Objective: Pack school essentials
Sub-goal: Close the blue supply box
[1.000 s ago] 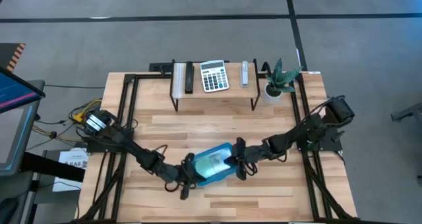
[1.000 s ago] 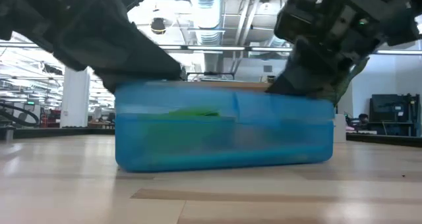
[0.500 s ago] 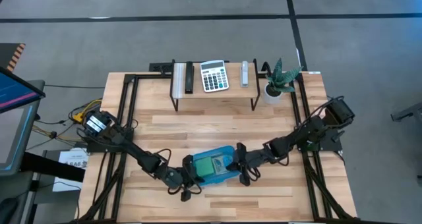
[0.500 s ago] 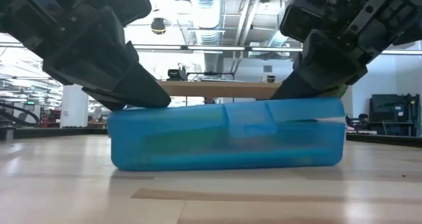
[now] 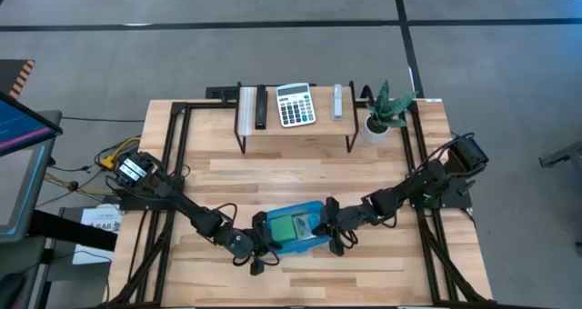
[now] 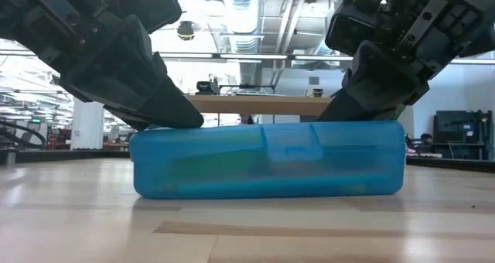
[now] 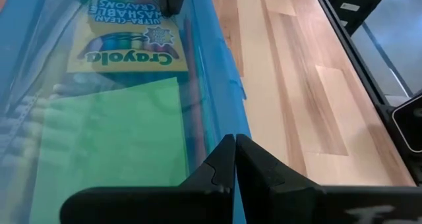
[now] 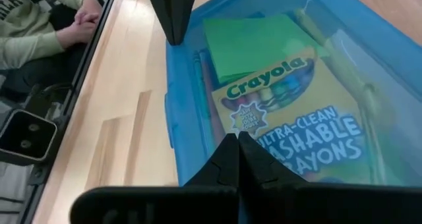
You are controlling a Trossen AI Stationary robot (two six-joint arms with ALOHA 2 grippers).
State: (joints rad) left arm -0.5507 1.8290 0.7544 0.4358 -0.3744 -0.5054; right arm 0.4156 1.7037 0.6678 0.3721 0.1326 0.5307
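On wooden table [image 5: 300,168], blue box [image 6: 267,160]

Wooden table [image 5: 300,168] is bearing a blue lidded box [image 5: 293,228] near its front — black rack [image 5: 294,118], potted plant [image 5: 382,109] at rear.

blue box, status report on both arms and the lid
Left gripper and right gripper shut, tips on the blue box lid at opposite ends. Crayon box, green pad inside. Nothing in the way.
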